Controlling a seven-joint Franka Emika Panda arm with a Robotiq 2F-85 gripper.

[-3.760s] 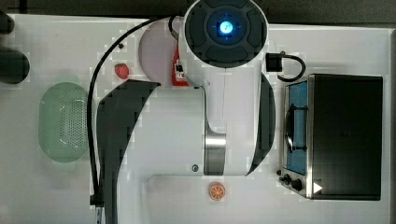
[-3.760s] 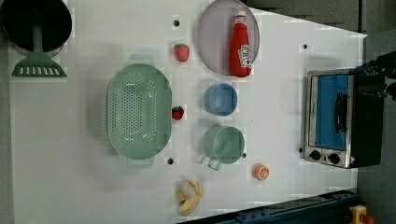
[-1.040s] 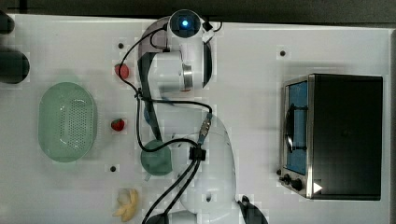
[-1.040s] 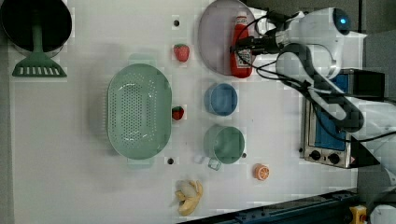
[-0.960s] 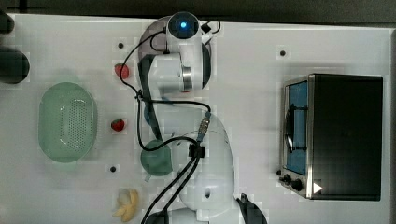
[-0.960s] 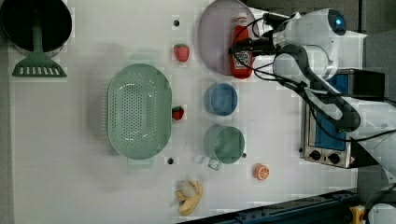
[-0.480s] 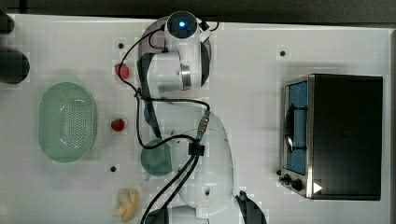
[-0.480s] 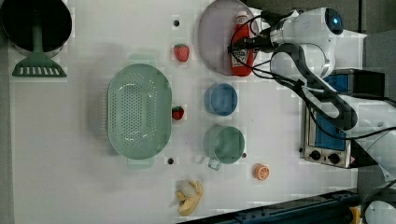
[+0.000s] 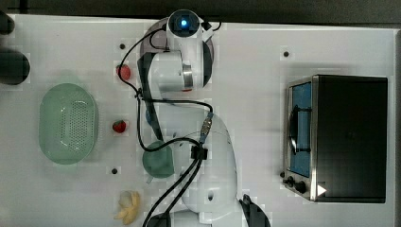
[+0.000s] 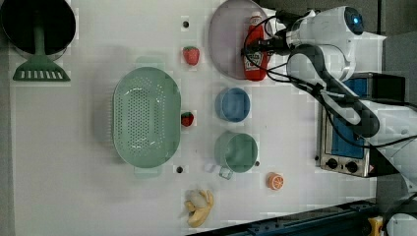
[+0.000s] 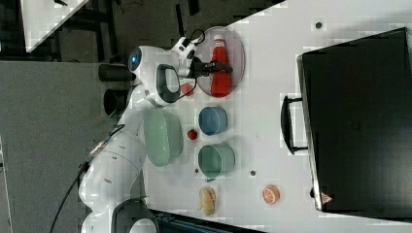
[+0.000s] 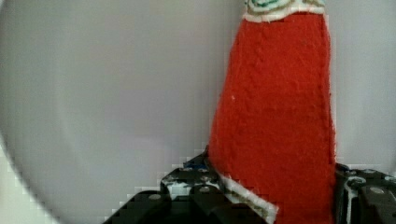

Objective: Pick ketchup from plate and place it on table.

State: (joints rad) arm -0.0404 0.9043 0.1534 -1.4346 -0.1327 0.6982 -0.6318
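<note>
The ketchup (image 10: pixel 255 51), a small red bottle, lies flat on the pale lilac-grey plate (image 10: pixel 226 39) at the far end of the white table (image 10: pixel 74 172). My gripper (image 10: pixel 255 46) reaches over the plate from the left view's right and is shut on the ketchup across its middle. In the right view the ketchup (image 11: pixel 221 68) lies on the plate (image 11: pixel 236 46) with the gripper (image 11: pixel 216 67) across it. The wrist view has the red ketchup (image 12: pixel 275 116) between my fingers (image 12: pixel 196 184), one on each side, with the plate (image 12: pixel 116 93) behind it.
Beside the plate lie a strawberry (image 10: pixel 191 55) and a blue bowl (image 10: pixel 232 104). Farther off are a green basket (image 10: pixel 146 123), another strawberry (image 10: pixel 187 119), a green mug (image 10: pixel 237 151), an orange slice (image 10: pixel 275 181) and a banana (image 10: pixel 199 207). A toaster oven (image 10: pixel 344 142) stands beside the arm.
The fingers have closed in a little, from partly open, onto the ketchup. The bottle still lies where it was on the plate, and the arm has come down over it.
</note>
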